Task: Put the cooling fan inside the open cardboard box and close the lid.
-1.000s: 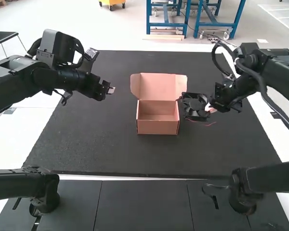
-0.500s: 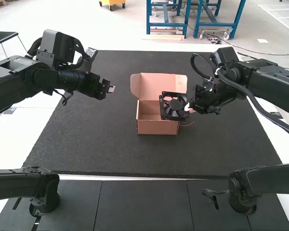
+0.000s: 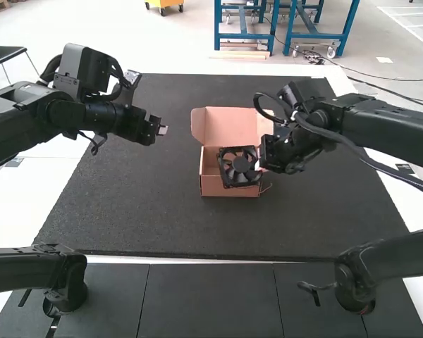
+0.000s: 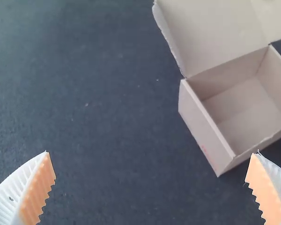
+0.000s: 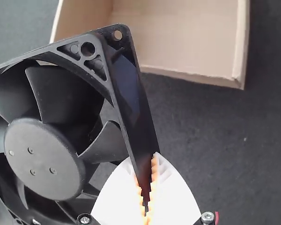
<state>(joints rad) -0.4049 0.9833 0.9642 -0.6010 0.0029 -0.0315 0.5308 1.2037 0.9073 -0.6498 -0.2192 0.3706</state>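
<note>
The open cardboard box (image 3: 230, 172) sits mid-mat with its lid (image 3: 233, 127) standing up behind it. A black square cooling fan (image 3: 239, 166) hangs upright over the box's right front part, thin red wires trailing from it. My right gripper (image 3: 265, 163) is shut on the fan's right edge; in the right wrist view the fan's frame (image 5: 129, 110) is pinched between the fingers (image 5: 171, 197), with the box (image 5: 178, 40) beyond. My left gripper (image 3: 157, 129) hovers open left of the box, nothing in it; the left wrist view shows its fingertips (image 4: 35, 187) wide apart and the empty box (image 4: 234, 117).
A black mat (image 3: 127, 204) covers the table, with white table edges at both sides. The arm bases stand at the near edge.
My right gripper has carried the fan leftward from beside the box's right side to over the box opening. The left arm has kept still.
</note>
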